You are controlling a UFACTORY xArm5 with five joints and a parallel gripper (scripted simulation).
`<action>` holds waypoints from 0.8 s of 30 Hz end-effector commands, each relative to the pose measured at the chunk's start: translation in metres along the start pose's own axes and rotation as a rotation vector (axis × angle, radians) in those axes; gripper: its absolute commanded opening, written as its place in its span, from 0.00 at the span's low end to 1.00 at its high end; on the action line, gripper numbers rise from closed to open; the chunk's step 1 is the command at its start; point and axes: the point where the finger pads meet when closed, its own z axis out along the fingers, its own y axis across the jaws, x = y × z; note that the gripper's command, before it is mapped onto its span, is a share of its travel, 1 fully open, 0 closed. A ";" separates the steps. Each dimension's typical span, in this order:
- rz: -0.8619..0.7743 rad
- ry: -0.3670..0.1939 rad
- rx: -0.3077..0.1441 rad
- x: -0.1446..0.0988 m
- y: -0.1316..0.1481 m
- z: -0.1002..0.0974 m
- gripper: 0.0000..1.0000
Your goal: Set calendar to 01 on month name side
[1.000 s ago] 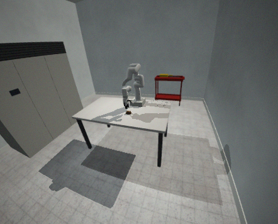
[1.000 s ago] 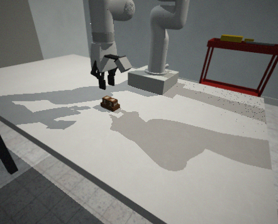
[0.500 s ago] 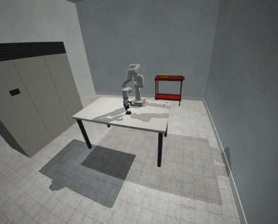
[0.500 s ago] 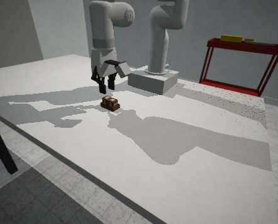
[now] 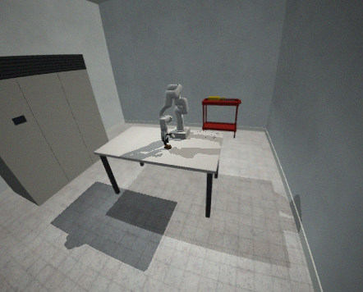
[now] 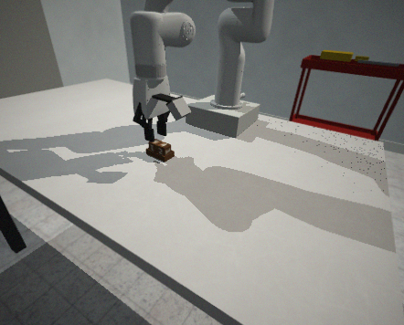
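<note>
Now the pincer is hanging half-parted and gripping nothing, fingers pointing straight down so they can straddle a cube, while the calendar is sitting just beneath it on the table.

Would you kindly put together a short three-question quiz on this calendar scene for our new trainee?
1. True or false: the pincer is gripping a calendar cube.
2. Multiple choice: where does the calendar tray sit? A) on the red cart; B) on the table, just below the pincer; C) on the floor.
3. Fill in: the arm stands on a grey ____ at the table's far edge.

Key:
1. False: the fingers hang partly open above the tray, holding nothing.
2. B.
3. Base block.
</note>
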 end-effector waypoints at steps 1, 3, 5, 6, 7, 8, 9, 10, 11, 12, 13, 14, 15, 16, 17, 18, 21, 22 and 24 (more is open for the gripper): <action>0.000 0.000 -0.003 0.000 0.001 0.002 0.47; 0.000 0.000 -0.003 0.000 0.001 0.003 0.47; 0.000 0.000 -0.003 0.000 0.001 0.004 0.47; 0.000 0.000 -0.003 0.000 0.001 0.004 0.47; 0.000 0.000 -0.003 0.000 0.001 0.004 0.47; 0.000 0.000 -0.003 0.000 0.001 0.004 0.47; 0.000 0.000 -0.003 0.000 0.001 0.004 0.47; 0.000 0.000 -0.003 0.000 0.001 0.004 0.47; 0.000 0.000 -0.003 0.000 0.001 0.004 0.47; 0.000 0.000 -0.003 0.000 0.001 0.004 0.47; 0.000 0.000 -0.003 0.000 0.001 0.004 0.47; 0.000 0.000 -0.003 0.000 0.001 0.004 0.47; 0.000 0.000 -0.003 0.000 0.001 0.004 0.47; 0.000 0.000 -0.003 0.000 0.001 0.004 0.47; 0.000 0.000 -0.003 0.000 0.001 0.004 0.47; 0.000 0.000 -0.003 0.000 0.001 0.004 0.47; 0.000 0.000 -0.003 0.000 0.001 0.004 0.47; 0.000 0.000 -0.003 0.000 0.001 0.004 0.47; 0.000 0.000 -0.003 0.000 0.001 0.004 0.47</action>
